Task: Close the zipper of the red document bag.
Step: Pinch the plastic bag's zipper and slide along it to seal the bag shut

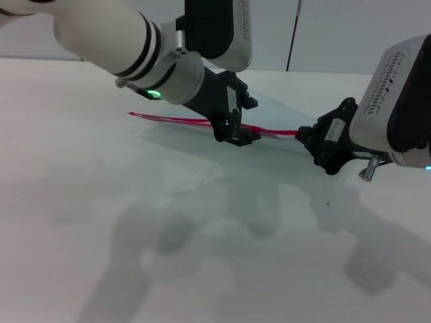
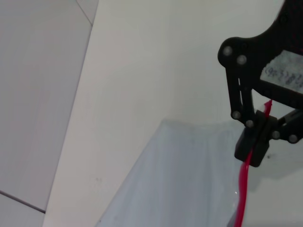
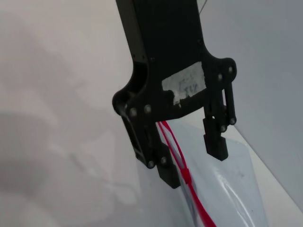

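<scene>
The table (image 1: 101, 202) carries the bag (image 1: 269, 111), a pale translucent pouch at the far side, its zipper edge held up. It looks thin, soft and slippery, so it must be pinned while the slider is pulled. The left gripper (image 1: 234, 131) hangs over the zipper (image 1: 175, 120) with fingers apart. The right gripper (image 1: 308, 136) seems closed on the red zipper end. The zipper is a thin red strip along the near edge.

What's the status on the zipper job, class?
Right tool shut on the zipper end. Left tool open, straddling the zipper mid-length. Red document bag's zipper edge held up off table. Nothing obstructing.
</scene>
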`<action>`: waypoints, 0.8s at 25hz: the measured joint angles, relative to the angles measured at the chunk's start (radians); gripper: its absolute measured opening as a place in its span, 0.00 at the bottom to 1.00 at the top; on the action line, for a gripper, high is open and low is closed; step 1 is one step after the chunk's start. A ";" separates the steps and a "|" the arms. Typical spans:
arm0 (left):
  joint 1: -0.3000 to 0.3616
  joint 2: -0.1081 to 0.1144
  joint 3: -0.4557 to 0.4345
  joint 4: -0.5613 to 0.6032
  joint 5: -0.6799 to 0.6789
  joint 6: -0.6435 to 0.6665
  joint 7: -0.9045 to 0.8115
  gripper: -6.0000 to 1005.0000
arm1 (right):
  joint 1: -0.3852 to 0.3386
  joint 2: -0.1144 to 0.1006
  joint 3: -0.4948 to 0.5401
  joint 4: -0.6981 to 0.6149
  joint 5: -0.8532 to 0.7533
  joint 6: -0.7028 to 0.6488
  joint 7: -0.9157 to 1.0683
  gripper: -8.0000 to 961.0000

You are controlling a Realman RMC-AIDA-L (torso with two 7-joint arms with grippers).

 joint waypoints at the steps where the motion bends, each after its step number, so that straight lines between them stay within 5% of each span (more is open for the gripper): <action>1: 0.000 0.000 0.000 0.000 0.000 0.002 0.000 0.57 | 0.000 0.000 0.000 0.000 0.000 0.000 0.000 0.02; 20: -0.013 -0.001 0.010 -0.020 -0.035 0.019 -0.003 0.53 | 0.000 -0.002 0.008 -0.006 0.000 0.000 -0.003 0.02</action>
